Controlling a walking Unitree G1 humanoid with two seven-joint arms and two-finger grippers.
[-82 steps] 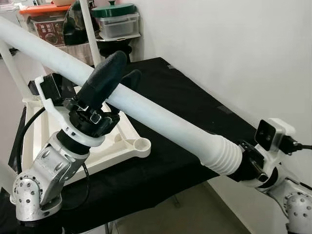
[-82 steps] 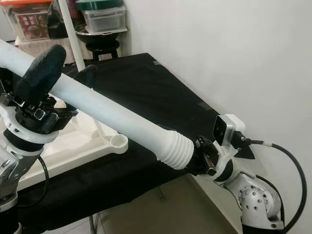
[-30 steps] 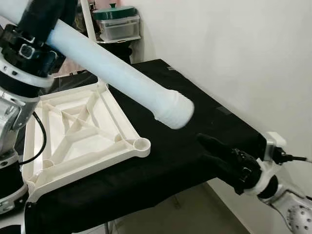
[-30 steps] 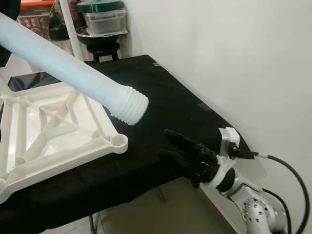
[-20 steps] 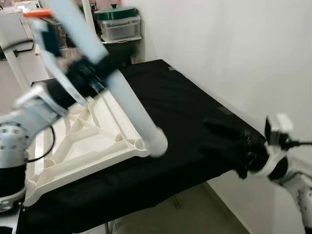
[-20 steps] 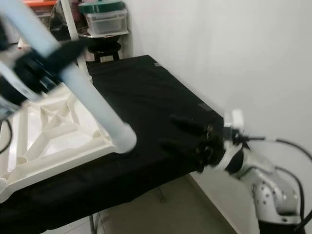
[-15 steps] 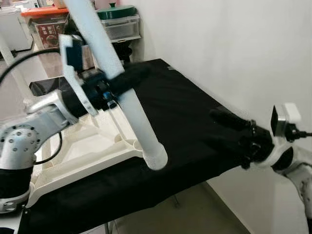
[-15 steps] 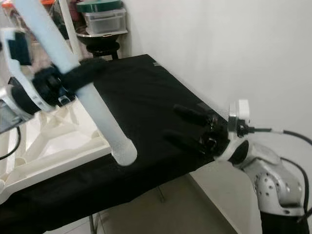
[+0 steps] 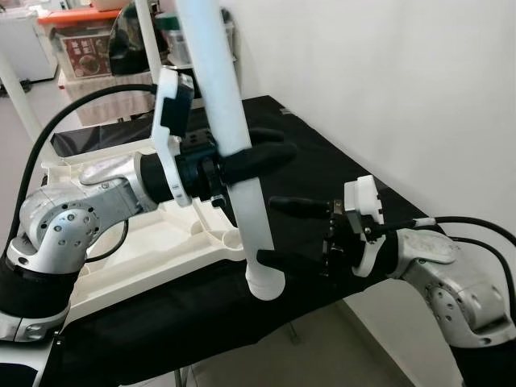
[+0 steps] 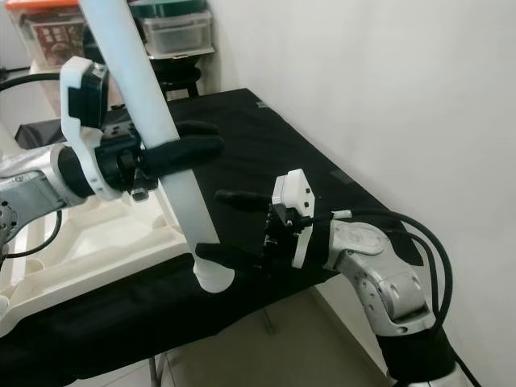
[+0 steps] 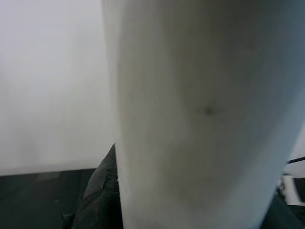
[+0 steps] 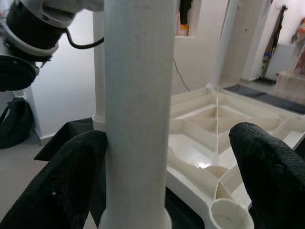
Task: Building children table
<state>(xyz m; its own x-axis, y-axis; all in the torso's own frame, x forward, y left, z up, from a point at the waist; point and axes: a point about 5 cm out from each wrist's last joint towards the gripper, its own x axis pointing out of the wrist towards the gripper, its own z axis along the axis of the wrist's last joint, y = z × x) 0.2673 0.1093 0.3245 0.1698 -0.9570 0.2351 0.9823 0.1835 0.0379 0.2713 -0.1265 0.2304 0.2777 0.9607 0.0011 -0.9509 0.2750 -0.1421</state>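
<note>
L gripper (image 9: 242,161) clamps table leg (image 9: 230,137) | R gripper (image 10: 222,226) wide, beside leg | no legible text

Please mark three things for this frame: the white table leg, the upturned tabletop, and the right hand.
white table leg (image 9: 256,218), left eye view, on its lower shaft below the left hand's grip.
upturned tabletop (image 12: 200,125), right wrist view, on a rib of its underside.
right hand (image 10: 219,225), right eye view, midway between its open fingertips.

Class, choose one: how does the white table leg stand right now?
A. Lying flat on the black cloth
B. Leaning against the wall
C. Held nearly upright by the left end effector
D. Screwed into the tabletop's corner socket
C: the left end effector grips the table leg mid-shaft, nearly upright, lower end just off the tabletop's corner.
</note>
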